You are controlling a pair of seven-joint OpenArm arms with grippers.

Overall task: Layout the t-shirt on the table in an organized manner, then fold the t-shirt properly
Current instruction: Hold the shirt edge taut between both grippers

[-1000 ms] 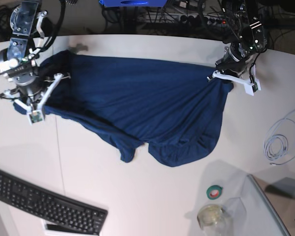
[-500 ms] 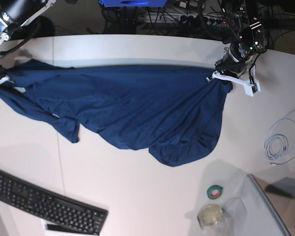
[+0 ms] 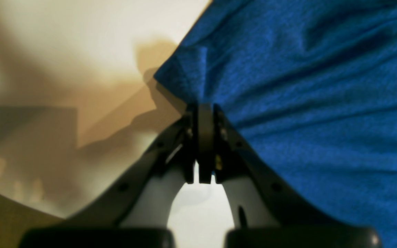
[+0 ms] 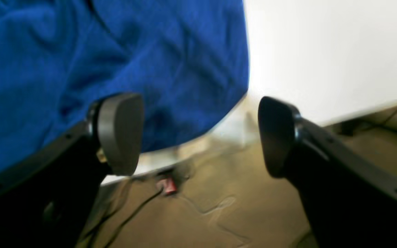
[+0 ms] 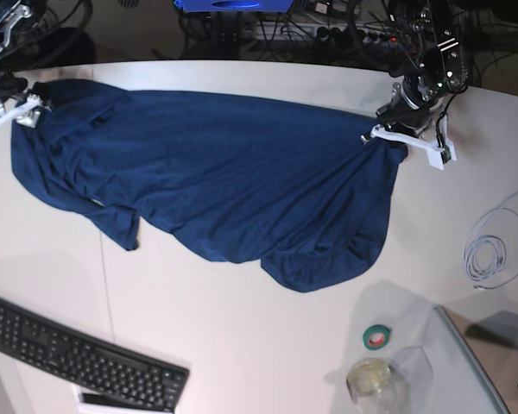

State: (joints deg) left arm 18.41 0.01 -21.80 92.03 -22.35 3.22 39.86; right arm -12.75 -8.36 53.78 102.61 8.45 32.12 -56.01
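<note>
Right gripper at far-left edge of base view, fingers spread wide, nothing between them; hem of t-shirt just beside one pad, worktop corner and floor below. T-shirt spread across far half of worktop, left edge reaching almost to worktop corner, lower hem rumpled, one sleeve tucked under near the seam, a bulge sagging toward centre-right. Keyboard near front-left, well apart from cloth. Left gripper at right end, fingers pressed together, pinching t-shirt corner; fabric drawn into tight ridges from that pinch. Tape roll, jar and coiled cable at right, clear of cloth.

Step in hand, judged: layout. Advisable: keep right-end pinch firm as anchor, regrip left edge at shoulder or hem corner, pull outward low and level, avoid dragging cloth over edge.
</note>
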